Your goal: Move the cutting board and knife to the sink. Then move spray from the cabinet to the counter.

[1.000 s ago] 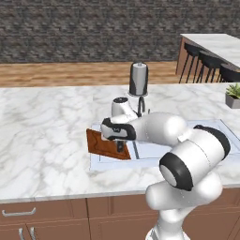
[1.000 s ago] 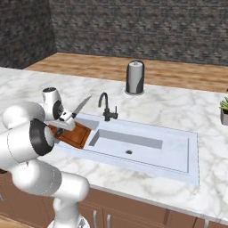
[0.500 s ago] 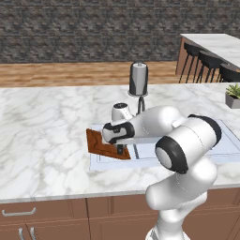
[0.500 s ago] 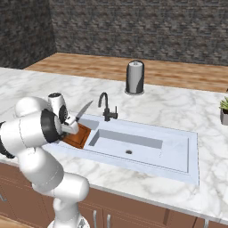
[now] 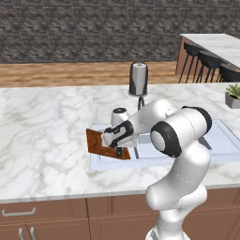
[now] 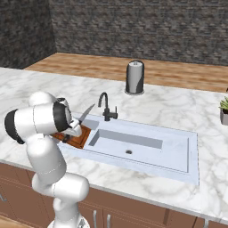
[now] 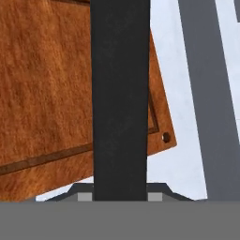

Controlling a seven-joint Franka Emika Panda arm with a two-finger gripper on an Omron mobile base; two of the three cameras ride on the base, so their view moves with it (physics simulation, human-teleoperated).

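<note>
The reddish-brown cutting board (image 5: 97, 142) (image 6: 80, 138) rests at the left end of the sink (image 5: 220, 140) (image 6: 147, 147). My gripper (image 5: 117, 140) (image 6: 71, 131) hangs just over the board's right edge, shut on the knife's black handle (image 7: 119, 93). In the hand view the handle runs straight up from between the finger tips, across the cutting board (image 7: 47, 93). The knife's silver blade (image 6: 87, 113) points up and away toward the faucet (image 6: 106, 107). The spray is out of view.
A grey cylindrical canister (image 5: 138, 79) (image 6: 135, 78) stands on the marble counter (image 5: 42, 122) behind the sink. A potted plant (image 5: 233, 96) (image 6: 224, 111) sits far right. Bar stools (image 5: 206, 61) stand beyond the counter. Brown drawers (image 5: 47, 215) run below.
The arm's elbow has swung in closer above the hand. The hand with the knife has stayed over the board, a little lower. The board has not moved.
</note>
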